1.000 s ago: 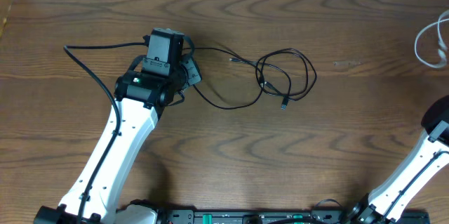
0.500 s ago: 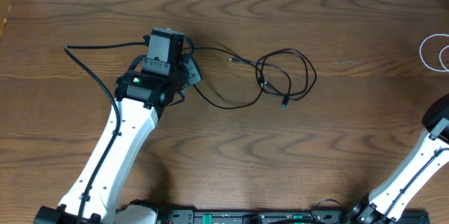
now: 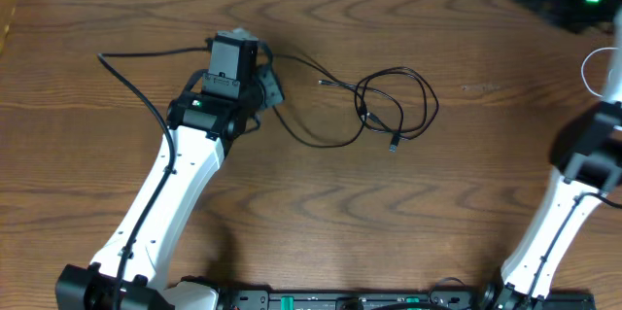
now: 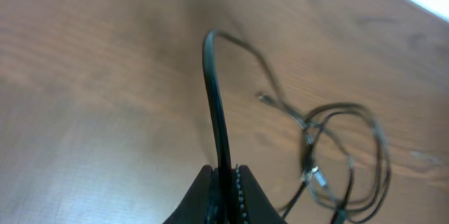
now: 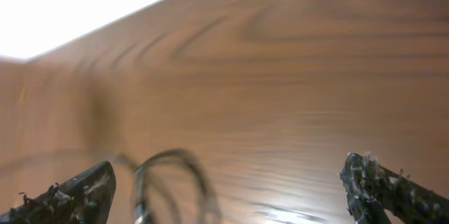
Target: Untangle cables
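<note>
On the wooden table (image 3: 466, 213), the left gripper (image 4: 226, 182) is clamped on one strand of the black cable (image 4: 216, 97), which rises from the closed jaws in a stiff arc and drops towards its coil (image 3: 362, 106). The coil lies flat just right of centre, at about 3 o'clock from the gripper, with its plug end at the coil's 6 o'clock. The white cable (image 3: 586, 61) lies well apart from it at the table's 3 o'clock edge, partly out of the overhead view. The right gripper (image 5: 228, 190) hovers near the 1 o'clock corner, jaws wide apart and holding nothing. A blurred loop shows low between them in the wrist view, probably the black cable, though the blur makes that uncertain. The main risk looks to be in the left arm's pull. With nothing pinning the far end, the whole coil could slide along the wood as one bundle, or its crossings could cinch tighter around the plugs instead of opening. A thin cord gripped at a single point may also slip through the jaws or kink where it bends sharply above them. On the right, a closing grasp aimed through so blurred a view could miss the loop, or push the cable over the table's edge.
</note>
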Controlling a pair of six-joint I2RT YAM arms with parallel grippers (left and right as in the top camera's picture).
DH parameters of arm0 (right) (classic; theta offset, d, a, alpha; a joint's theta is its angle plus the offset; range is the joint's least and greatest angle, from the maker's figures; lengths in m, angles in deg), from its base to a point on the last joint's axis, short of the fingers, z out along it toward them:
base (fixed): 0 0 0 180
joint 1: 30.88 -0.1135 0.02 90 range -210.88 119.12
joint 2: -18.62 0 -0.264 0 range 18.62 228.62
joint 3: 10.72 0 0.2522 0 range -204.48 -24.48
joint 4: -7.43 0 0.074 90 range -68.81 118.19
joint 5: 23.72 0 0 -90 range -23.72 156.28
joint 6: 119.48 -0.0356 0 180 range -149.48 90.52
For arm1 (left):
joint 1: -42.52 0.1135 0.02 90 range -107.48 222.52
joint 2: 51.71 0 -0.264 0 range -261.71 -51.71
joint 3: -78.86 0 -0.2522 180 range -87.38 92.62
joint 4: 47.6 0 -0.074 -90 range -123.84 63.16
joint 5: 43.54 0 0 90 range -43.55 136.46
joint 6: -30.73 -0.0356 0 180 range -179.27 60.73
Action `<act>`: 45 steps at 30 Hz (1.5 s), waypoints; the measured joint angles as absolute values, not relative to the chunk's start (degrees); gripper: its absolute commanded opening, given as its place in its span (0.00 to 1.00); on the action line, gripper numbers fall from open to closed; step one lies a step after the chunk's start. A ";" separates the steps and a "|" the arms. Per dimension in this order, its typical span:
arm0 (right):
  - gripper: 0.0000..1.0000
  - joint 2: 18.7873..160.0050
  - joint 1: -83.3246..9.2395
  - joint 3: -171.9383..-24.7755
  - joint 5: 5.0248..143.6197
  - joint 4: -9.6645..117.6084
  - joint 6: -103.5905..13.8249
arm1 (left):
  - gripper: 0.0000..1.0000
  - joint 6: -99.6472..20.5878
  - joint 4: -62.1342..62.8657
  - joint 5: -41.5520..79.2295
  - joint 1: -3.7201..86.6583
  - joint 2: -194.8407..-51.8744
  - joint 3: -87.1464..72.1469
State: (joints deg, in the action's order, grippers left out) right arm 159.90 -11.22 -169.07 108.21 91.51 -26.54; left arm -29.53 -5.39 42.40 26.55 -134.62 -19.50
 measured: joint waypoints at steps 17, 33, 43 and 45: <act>0.99 159.90 -35.24 -169.07 100.74 97.06 -22.94 | 0.07 -37.03 -20.72 38.64 26.62 -116.22 -9.03; 0.99 159.72 -44.09 -164.14 99.93 93.98 -23.42 | 0.07 -36.57 -29.61 39.14 26.66 -112.20 -8.96; 0.99 159.70 -53.01 -158.89 100.39 89.33 -23.42 | 0.07 -35.04 -34.83 43.86 26.66 -112.27 -8.96; 0.99 159.68 -54.58 -157.21 100.50 86.68 -23.35 | 0.07 -34.60 -35.64 44.39 26.66 -112.27 -8.96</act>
